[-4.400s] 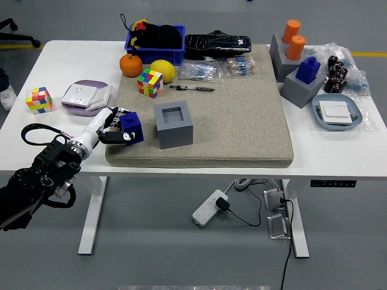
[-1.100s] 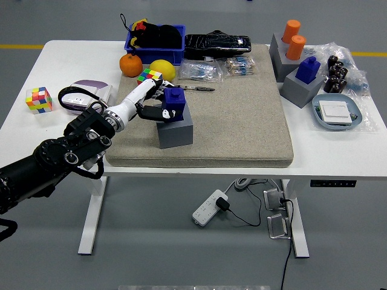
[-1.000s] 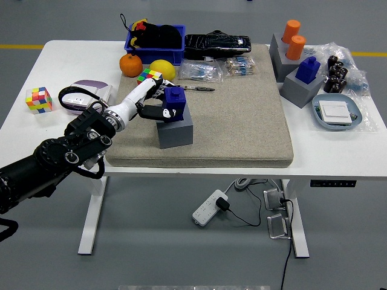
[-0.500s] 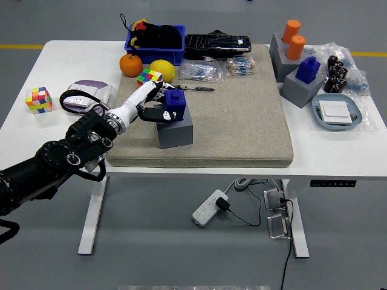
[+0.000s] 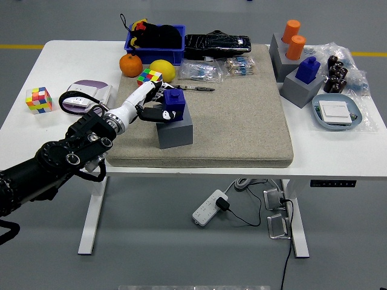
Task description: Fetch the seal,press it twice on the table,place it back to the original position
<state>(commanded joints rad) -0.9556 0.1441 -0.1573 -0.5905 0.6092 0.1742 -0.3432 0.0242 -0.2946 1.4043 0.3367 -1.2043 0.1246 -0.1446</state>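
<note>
The dark blue block-shaped seal (image 5: 175,103) is held over the top opening of the grey cube-shaped holder (image 5: 175,127), which stands on the beige fabric mat (image 5: 242,115) toward its left side. You see the robot's left hand (image 5: 151,104), white with dark fingertips, closed around the seal from the left, its fingers wrapping the block's left and front faces. The black left arm (image 5: 60,160) enters from the lower left corner and crosses the near left edge of the white table (image 5: 338,151). The right arm is not in view.

Just behind the hand lie a multicoloured puzzle cube (image 5: 148,77), a yellow lemon (image 5: 163,69) and an orange fruit (image 5: 130,64). A black pen (image 5: 196,88) lies on the mat beside the cube. Behind these you find a blue plastic bin (image 5: 154,40) holding dark items, a glossy black pouch (image 5: 216,43) and clear packets of small parts (image 5: 221,68).

At the left of the table rest a white and lilac box (image 5: 91,93) and a second multicoloured puzzle cube (image 5: 38,99).

At the right stand a second grey holder carrying a blue seal (image 5: 305,80), a grey holder with two orange cylinders (image 5: 289,42), a clear bag of dark small items (image 5: 341,69) and a pale blue tray holding a white square pad (image 5: 336,113).
</note>
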